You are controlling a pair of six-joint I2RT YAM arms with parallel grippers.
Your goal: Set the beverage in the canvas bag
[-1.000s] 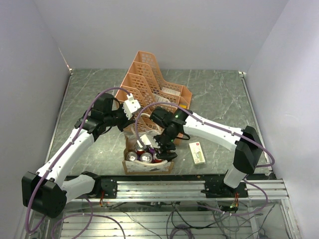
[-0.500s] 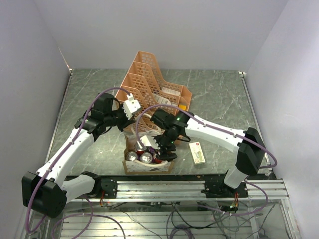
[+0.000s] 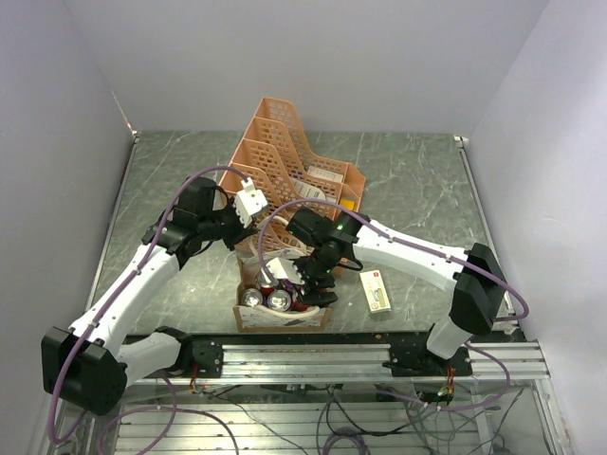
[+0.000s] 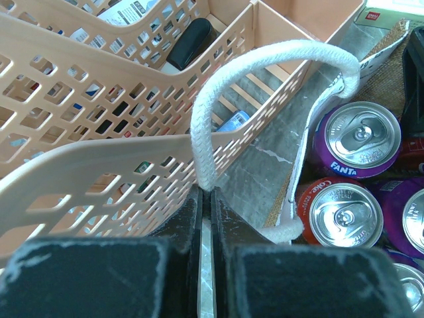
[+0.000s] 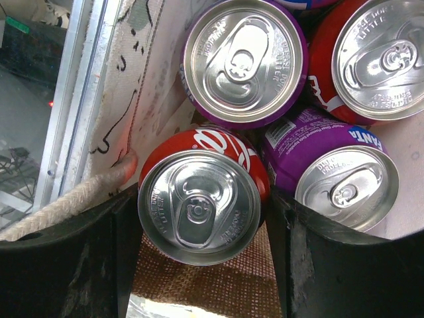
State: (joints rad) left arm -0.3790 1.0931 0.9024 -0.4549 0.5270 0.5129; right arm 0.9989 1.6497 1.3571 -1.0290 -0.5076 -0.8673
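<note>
The tan canvas bag stands near the table's front edge, with several cans upright inside. My left gripper is shut on one cream rope handle and holds that side of the bag up; the fingers pinch the middle of the rope's loop. My right gripper reaches down into the bag. In the right wrist view its two fingers stand against both sides of a red cola can, which sits upright over the brown woven floor. Purple Fanta cans and another red can stand beside it.
The peach lattice file organizer stands right behind the bag, close against the left gripper. A small white box lies on the table right of the bag. The metal rail runs along the front edge.
My right gripper has stayed nearly still inside the bag with the red can. The left arm and the handle have not moved.
</note>
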